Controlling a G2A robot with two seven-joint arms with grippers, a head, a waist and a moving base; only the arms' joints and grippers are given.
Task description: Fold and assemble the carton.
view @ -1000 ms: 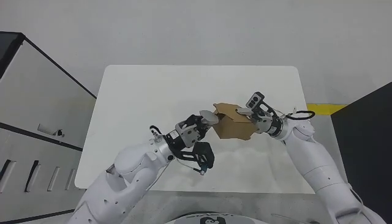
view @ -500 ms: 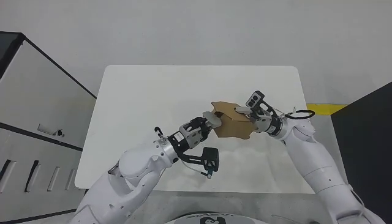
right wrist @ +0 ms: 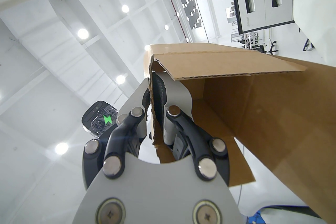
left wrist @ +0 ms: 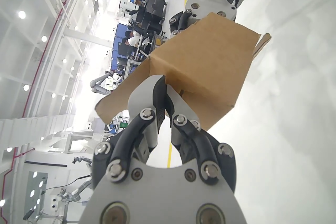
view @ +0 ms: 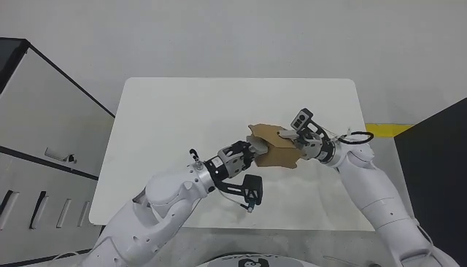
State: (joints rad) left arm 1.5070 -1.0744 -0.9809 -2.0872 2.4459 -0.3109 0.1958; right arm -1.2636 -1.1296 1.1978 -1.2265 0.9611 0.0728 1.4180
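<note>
You have the left gripper (left wrist: 165, 86) shut empty against the flaps at one end of the carton (view: 277, 152) and the right gripper (right wrist: 155, 83) clenched on the wall edge at the opposite end, so it is held by the right gripper alone over the worktop (view: 175, 121), long axis running arm to arm.

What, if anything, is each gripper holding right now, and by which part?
Only the right gripper holds the carton. The left gripper holds nothing, its closed fingers against one end; the right gripper clamps a cardboard wall edge at the opposite end.
</note>
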